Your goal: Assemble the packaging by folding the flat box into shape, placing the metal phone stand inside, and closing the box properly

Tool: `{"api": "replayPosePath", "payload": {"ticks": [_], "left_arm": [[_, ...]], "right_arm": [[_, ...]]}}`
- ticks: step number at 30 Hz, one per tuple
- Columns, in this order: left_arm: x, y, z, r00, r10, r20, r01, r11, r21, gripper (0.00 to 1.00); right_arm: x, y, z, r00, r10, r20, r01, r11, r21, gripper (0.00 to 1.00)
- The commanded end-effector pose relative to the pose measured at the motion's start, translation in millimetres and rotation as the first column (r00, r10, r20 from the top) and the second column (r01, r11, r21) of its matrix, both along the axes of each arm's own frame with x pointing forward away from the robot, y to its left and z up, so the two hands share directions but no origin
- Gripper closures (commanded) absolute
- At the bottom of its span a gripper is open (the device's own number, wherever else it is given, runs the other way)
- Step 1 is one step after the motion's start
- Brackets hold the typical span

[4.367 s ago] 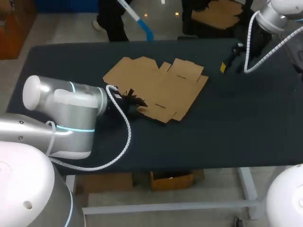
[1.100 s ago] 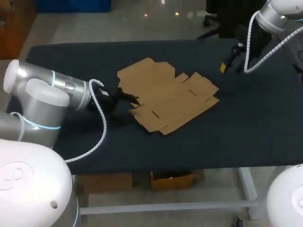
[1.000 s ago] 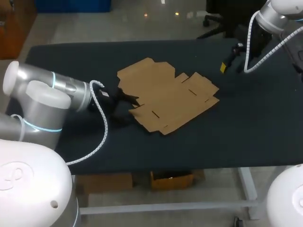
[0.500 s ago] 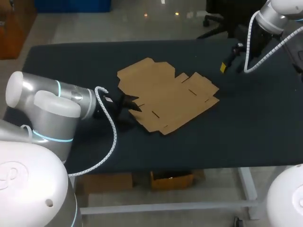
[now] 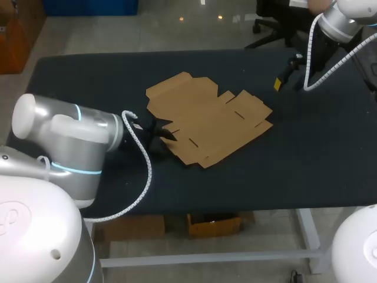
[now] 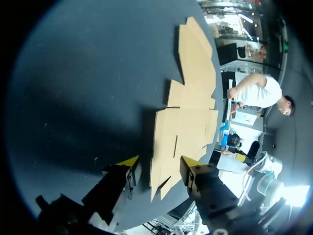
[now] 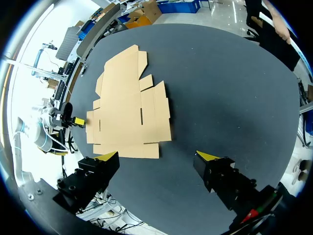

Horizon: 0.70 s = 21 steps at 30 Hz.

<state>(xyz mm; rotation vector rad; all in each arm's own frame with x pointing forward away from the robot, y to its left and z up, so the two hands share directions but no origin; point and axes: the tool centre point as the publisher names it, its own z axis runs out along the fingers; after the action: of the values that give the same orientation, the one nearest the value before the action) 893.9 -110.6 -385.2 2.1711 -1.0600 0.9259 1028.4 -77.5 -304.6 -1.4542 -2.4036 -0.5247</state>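
Note:
The flat brown cardboard box (image 5: 209, 118) lies unfolded on the middle of the black table (image 5: 306, 159). My left gripper (image 5: 162, 131) sits low at the box's front-left corner. In the left wrist view its fingers (image 6: 159, 162) stand apart with a pointed corner flap (image 6: 164, 171) lying flat between them, and a dark gap shows beside one tip. My right gripper (image 5: 284, 73) hangs wide open above the table's back right, well away from the box (image 7: 129, 107), with nothing between its tips (image 7: 157, 157). I see no metal phone stand in these views.
Bare black tabletop (image 7: 234, 98) surrounds the box on all sides, widest at the right and front. My left arm's grey body (image 5: 70, 141) rests over the table's left end. My left gripper's yellow tip (image 7: 78, 120) shows at the box's far corner in the right wrist view.
Since the oldest frame the box has slid right and turned. Over the last second my left gripper edged right onto the corner flap and its fingers widened. The right arm stayed still.

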Motion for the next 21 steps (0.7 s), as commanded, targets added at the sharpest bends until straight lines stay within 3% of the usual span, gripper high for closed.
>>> {"api": "replayPosePath", "payload": {"ticks": [1,7,11,21], "left_arm": [[8.8,-8,-9.4,1.0,0.015,0.004,-0.016,1.0,0.013,0.53],[15.9,-10,-13.2,1.0,0.029,0.01,-0.03,0.999,0.012,0.59],[20.1,-11,-13.5,1.0,0.027,0.004,-0.027,1.0,0.012,1.0],[20.2,-5,-8.6,0.997,-0.064,-0.035,0.064,0.998,-0.001,1.0]], "right_arm": [[-0.4,0,0,1.0,0.0,0.001,0.0,1.0,0.0,0.0],[-0.4,0,0,1.0,0.0,0.001,0.0,1.0,0.0,0.0],[-0.4,0,0,1.0,0.0,0.001,0.0,1.0,0.0,0.0],[-0.4,0,0,1.0,0.0,0.001,0.0,1.0,0.0,0.0]]}}
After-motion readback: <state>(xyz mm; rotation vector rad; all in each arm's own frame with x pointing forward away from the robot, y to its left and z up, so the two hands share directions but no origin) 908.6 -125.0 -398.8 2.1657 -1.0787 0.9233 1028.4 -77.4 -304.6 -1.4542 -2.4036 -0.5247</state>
